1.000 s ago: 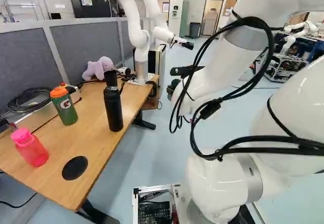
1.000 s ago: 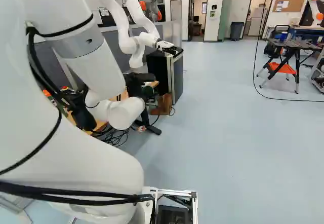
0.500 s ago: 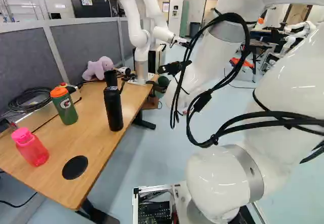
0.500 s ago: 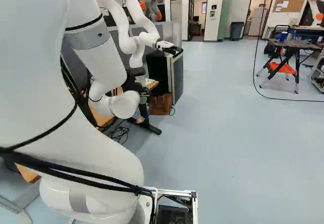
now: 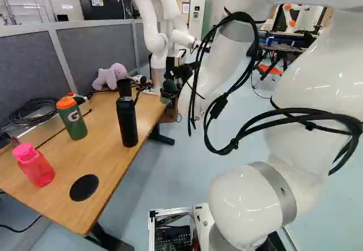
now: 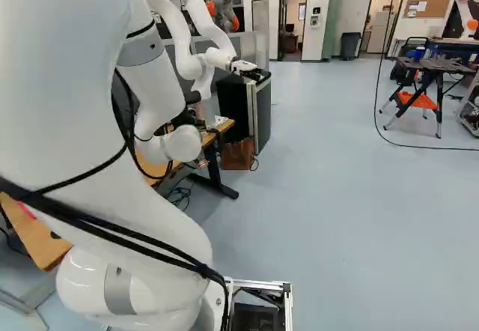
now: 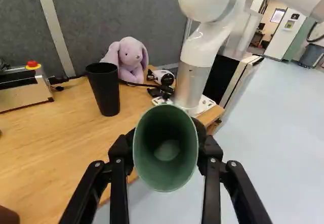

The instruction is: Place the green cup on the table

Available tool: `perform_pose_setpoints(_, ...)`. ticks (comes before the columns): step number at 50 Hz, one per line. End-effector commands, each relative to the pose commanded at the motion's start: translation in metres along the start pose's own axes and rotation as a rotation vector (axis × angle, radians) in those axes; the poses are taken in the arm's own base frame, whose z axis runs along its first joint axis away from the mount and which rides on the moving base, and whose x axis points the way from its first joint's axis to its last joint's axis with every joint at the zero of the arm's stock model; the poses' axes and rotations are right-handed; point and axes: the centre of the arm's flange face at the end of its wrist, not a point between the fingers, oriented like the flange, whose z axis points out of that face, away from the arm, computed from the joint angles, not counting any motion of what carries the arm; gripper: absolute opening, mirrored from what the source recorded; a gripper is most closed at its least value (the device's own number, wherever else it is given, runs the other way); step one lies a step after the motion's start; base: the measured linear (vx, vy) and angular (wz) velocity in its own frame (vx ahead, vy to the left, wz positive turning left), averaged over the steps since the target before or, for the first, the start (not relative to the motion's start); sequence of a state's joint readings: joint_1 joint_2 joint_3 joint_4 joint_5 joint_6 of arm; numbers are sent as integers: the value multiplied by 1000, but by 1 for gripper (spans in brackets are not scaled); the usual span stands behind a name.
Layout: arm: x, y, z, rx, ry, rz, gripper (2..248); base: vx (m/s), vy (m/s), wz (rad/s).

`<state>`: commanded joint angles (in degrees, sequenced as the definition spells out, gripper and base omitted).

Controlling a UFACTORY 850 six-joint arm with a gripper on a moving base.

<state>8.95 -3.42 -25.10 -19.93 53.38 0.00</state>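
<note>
My gripper [image 5: 178, 71] is at the far end of the wooden table [image 5: 105, 137] in the left base view, with the green cup [image 5: 169, 86] at its fingers. Seen from the wrist, the gripper [image 7: 166, 137] is shut on the green cup [image 7: 166, 155], one finger on each side. The cup's open mouth faces the wrist camera. Beyond it lie the table [image 7: 55, 138] and its edge; whether the cup touches the tabletop, I cannot tell.
A black cup [image 7: 105, 89], a purple plush [image 7: 130, 59] and another robot [image 7: 198, 51] stand beyond the gripper. Nearer along the table are a black bottle [image 5: 127, 121], a green bottle with an orange lid [image 5: 73, 120] and a pink bottle [image 5: 35, 167].
My arm has swung left in the left base view, carrying the green cup from over the floor to the table's far end. The base has not moved.
</note>
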Motion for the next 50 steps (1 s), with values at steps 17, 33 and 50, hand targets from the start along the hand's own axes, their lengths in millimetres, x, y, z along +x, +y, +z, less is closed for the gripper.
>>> perform_pose_setpoints(17,26,-10,24,39,50,-25,128,0,0,0)
perform_pose_setpoints(33,48,-21,46,73,67,-48,128,0,0,0)
perform_pose_setpoints(50,64,-34,69,103,-4,-74,128,0,0,0)
